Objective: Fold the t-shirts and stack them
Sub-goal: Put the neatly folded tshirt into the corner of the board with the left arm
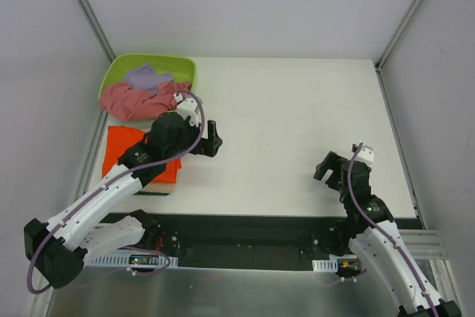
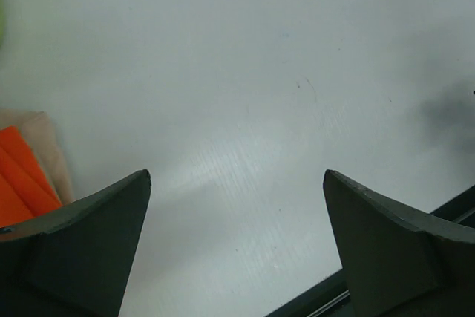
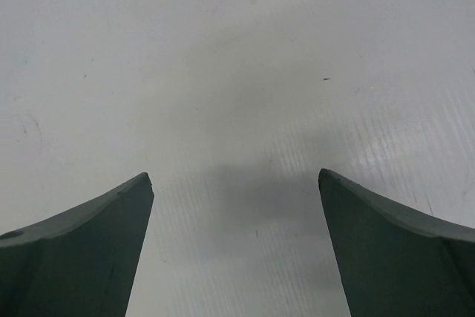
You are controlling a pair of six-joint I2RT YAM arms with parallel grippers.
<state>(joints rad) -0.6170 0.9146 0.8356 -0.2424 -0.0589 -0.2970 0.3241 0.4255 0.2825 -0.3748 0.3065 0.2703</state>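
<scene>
A folded bright orange t-shirt [image 1: 126, 150] lies at the table's near left on top of a tan one [image 1: 152, 188], whose edge shows beneath it. The orange [image 2: 22, 176] and tan [image 2: 44, 135] cloth also show at the left edge of the left wrist view. A crumpled dusty pink t-shirt [image 1: 133, 100] and a pale lavender one [image 1: 146, 76] sit in the lime-green tub [image 1: 182, 67]. My left gripper [image 1: 211, 139] hangs open just right of the orange shirt, over bare table, nothing between its fingers. My right gripper [image 1: 326, 165] is open and empty over the near right of the table.
The white table [image 1: 297, 124] is bounded by grey walls and metal frame posts [image 1: 85, 9]. A dark strip [image 1: 245, 224] runs along the near edge by the arm bases. The tub stands in the far left corner.
</scene>
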